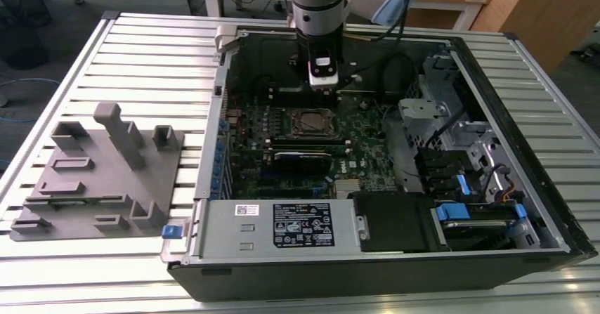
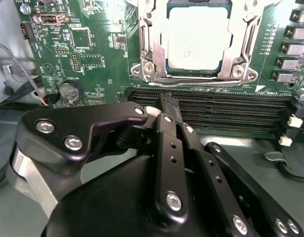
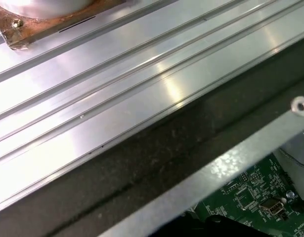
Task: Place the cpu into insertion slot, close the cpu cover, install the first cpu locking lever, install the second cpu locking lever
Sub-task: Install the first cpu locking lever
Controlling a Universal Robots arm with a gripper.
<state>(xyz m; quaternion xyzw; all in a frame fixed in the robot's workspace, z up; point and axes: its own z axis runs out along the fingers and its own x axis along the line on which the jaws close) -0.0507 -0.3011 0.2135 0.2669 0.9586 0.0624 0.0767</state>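
The cpu lies flat in the insertion slot, its pale silver face showing through a square window. The cpu cover, a silvery frame, lies down over it. Thin silvery lever rods run along the frame's edges; I cannot tell whether they are latched. My gripper hovers over the black memory slots just beside the socket, its black fingers shut together with nothing between them. In the exterior view the gripper hangs from the arm just beyond the socket's far side.
Long black memory slots lie beside the socket. A grey power-supply box sits at the case's near end, with drive bays at the exterior view's right. A grey fixture block rests on the slatted table.
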